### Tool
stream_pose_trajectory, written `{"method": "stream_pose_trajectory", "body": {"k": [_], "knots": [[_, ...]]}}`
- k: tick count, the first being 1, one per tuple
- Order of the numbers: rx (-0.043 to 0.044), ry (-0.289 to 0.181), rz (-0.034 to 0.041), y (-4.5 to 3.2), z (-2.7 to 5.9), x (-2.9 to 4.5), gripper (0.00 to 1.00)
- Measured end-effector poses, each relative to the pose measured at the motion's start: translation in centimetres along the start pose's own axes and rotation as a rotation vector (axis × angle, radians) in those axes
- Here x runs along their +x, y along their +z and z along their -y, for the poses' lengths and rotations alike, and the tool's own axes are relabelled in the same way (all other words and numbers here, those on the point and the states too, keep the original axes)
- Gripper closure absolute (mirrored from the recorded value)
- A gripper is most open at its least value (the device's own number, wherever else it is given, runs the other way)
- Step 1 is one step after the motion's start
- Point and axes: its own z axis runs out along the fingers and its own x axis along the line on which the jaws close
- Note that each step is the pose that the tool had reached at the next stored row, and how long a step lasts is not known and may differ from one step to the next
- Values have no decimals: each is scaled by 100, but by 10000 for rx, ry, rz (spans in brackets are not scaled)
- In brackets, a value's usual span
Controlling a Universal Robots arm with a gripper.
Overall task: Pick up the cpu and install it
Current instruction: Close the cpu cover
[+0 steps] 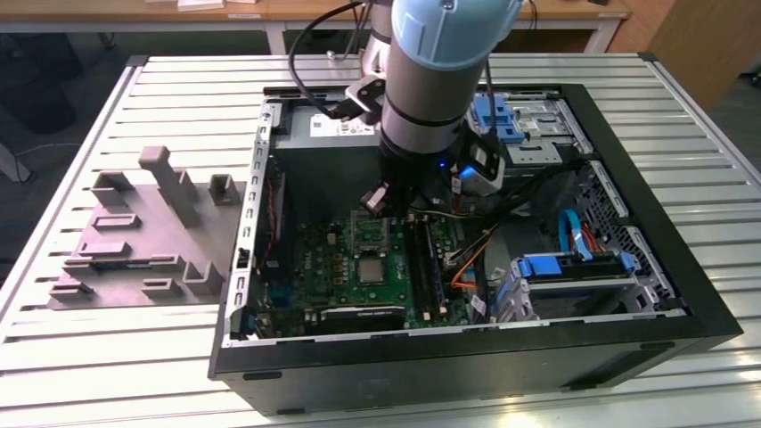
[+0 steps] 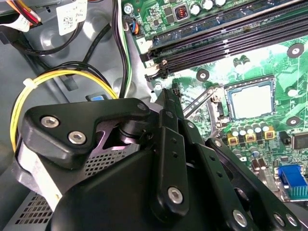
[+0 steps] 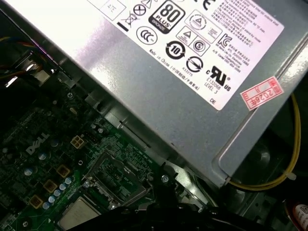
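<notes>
On a slatted metal table — an open computer case.

Pale matt metal cpu; grey moulded plastic tray.

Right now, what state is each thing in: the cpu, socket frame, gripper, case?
cpu: lying flat in the socket on the motherboard.
socket frame: swung open, tilted up beside the cpu.
gripper: above the motherboard, holding nothing that I can see.
computer case: side open.

The arm stood nearly upright, wrist pointed straight down, with the dark pincer hanging at its lower end.
</notes>
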Motion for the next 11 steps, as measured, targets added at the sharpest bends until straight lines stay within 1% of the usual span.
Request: {"method": "stream_pose_trajectory", "body": {"k": [11], "knots": [[12, -19, -14, -4, -1, 0, 89]]}}
